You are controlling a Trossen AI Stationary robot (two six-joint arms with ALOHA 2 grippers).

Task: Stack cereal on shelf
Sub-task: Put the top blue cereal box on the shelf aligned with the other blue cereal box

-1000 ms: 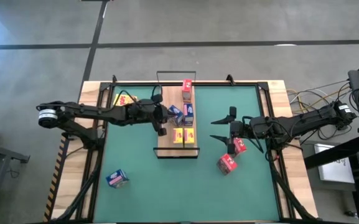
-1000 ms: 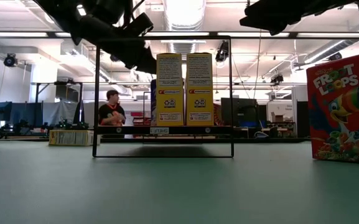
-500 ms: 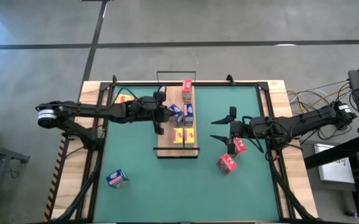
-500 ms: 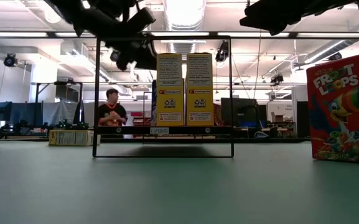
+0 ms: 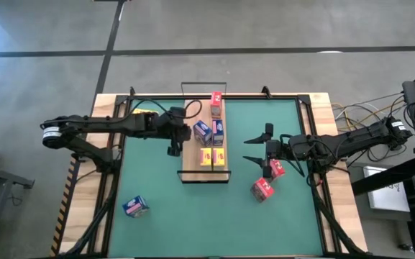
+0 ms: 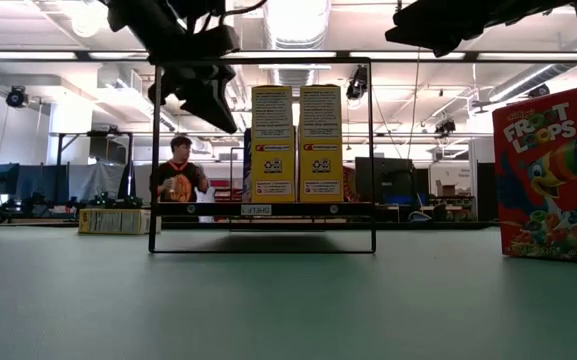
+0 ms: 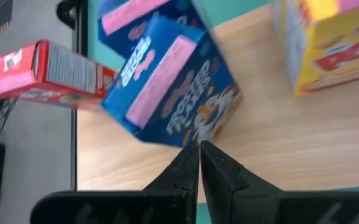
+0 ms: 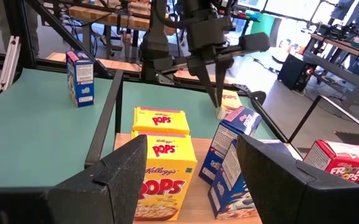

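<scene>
The shelf [image 5: 191,160] is a light-wood board with a black wire frame, lying on the green mat. On it stand two yellow boxes [image 5: 212,156], two blue boxes [image 5: 210,131] and one red box [image 5: 216,103]; the nearer blue box [image 7: 173,87] stands skewed. My left gripper [image 5: 172,148] is shut and empty, raised just off the shelf's left edge, its tips [image 7: 199,148] pointing at that blue box. My right gripper [image 5: 256,149] is half open and empty, right of the shelf; it also shows in the right wrist view [image 8: 191,186].
Two red boxes [image 5: 268,180] lie on the mat by my right gripper; one fills the low view's right side [image 6: 553,175]. A blue box [image 5: 135,206] stands near the front left. A yellow box [image 5: 144,114] lies at the far left. A person [image 6: 178,175] stands beyond the table.
My left gripper, still shut, has drawn back toward the table's left edge, from over the shelf's left part to just off its left edge. My right arm has kept still.
</scene>
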